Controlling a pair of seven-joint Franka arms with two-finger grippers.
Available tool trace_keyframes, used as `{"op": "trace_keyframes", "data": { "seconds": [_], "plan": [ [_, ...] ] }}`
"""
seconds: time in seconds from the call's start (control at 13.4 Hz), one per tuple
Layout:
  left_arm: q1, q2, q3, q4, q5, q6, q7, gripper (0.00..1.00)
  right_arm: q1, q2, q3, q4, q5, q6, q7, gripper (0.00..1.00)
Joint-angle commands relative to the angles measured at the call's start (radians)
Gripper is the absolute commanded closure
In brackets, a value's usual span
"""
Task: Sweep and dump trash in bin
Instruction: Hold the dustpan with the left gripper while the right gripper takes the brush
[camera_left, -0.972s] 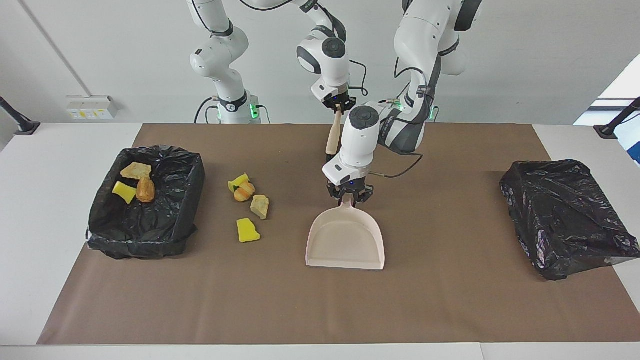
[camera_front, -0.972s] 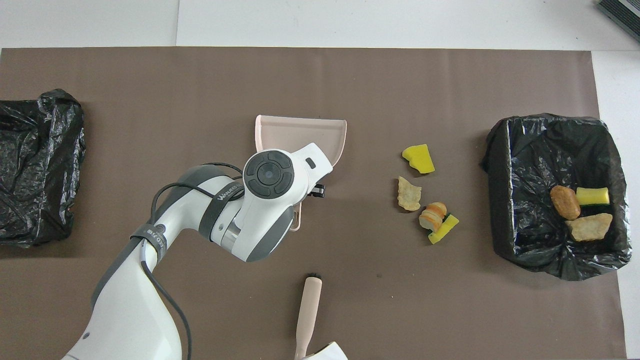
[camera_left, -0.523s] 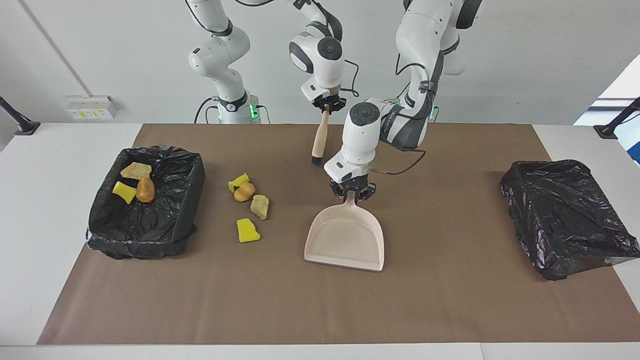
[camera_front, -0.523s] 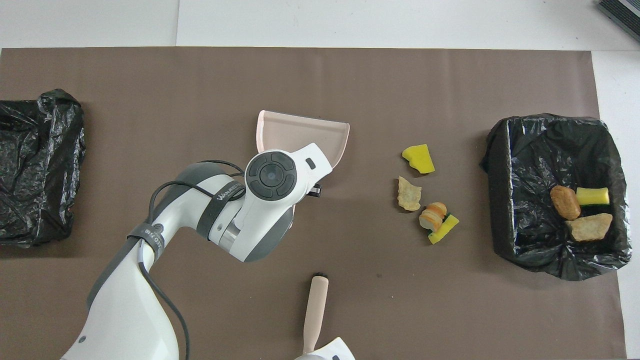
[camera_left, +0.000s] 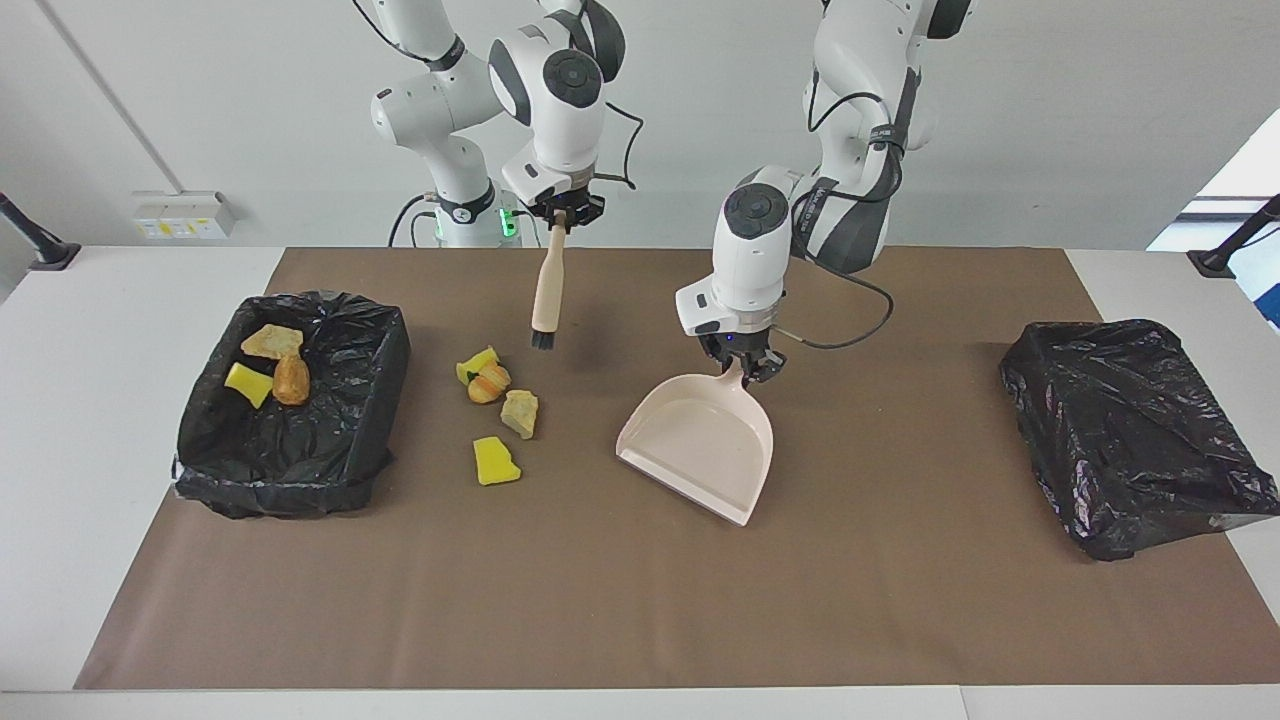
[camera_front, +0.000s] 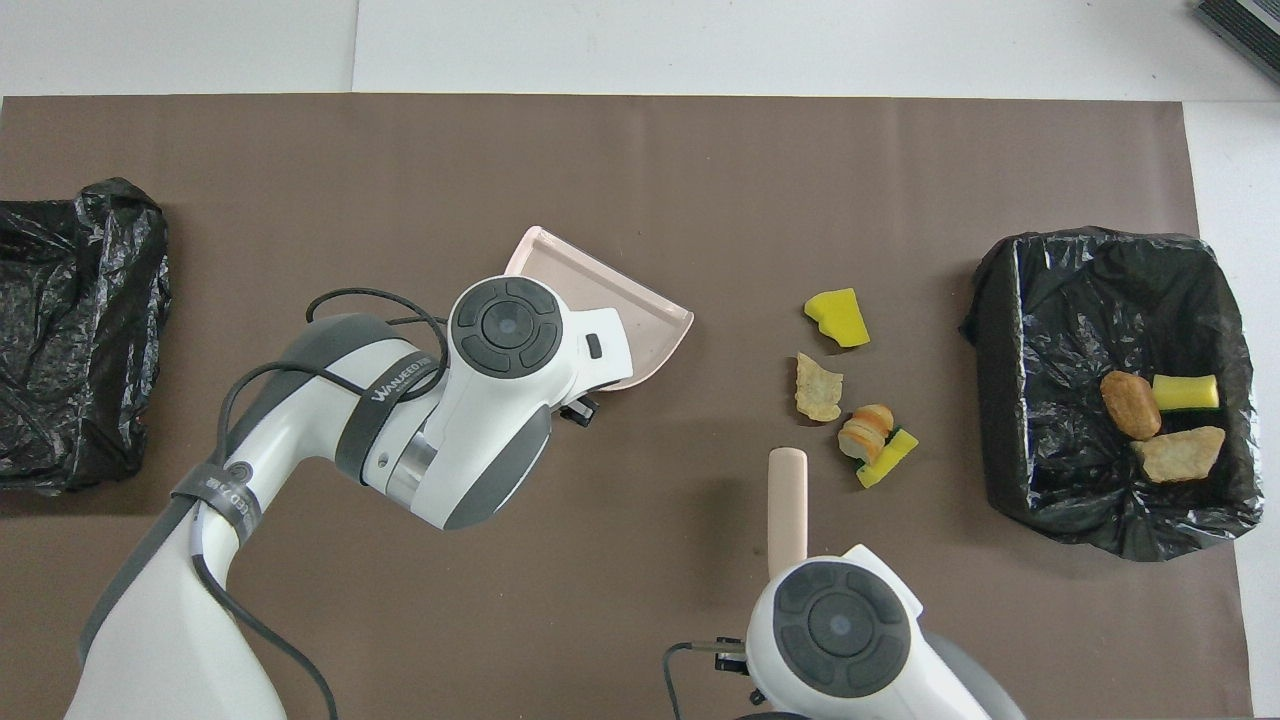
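Across the white worktop (camera_left: 60, 420) lies a matte brown mat (camera_left: 900, 600). Left claw (camera_left: 741, 366) grips the smooth pink dustpan (camera_left: 700, 445) mid-mat; right claw (camera_left: 566, 213) grips a brush (camera_left: 546, 300). Crumbly trash (camera_left: 497, 410) lies beside the crinkled black-lined bin (camera_left: 300, 470), near the right arm's edge.

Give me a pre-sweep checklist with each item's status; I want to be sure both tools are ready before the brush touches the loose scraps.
1. Left pincer shut on the dustpan handle: ok.
2. Right pincer shut on the brush: ok.
3. Dustpan mouth turned toward the loose scraps: not yet; it points mostly past them.
4. Dustpan lip flat on the mat: cannot tell; it looks raised and tilted.
5. Brush bristles down at the scraps: not ok; they hang above the mat.
6. Open bin beside the scraps, already holding three pieces: ok.
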Motion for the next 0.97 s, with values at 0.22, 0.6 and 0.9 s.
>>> {"op": "trace_keyframes", "data": {
  "seconds": [0.22, 0.6, 0.9],
  "plan": [
    [0.037, -0.024, -0.002, -0.042, 0.017, 0.0, 0.502, 1.0, -0.223, 0.116, 0.016, 0.028, -0.32, 0.068, -0.306, 1.0],
    [0.008, -0.099, -0.004, -0.167, 0.077, 0.028, 0.584, 1.0, -0.225, 0.18, 0.02, -0.017, -0.365, 0.08, -0.309, 1.0],
    [-0.027, -0.142, -0.004, -0.237, 0.091, 0.028, 0.581, 1.0, -0.223, 0.22, 0.02, -0.022, -0.178, 0.15, -0.316, 1.0]
  ]
}}
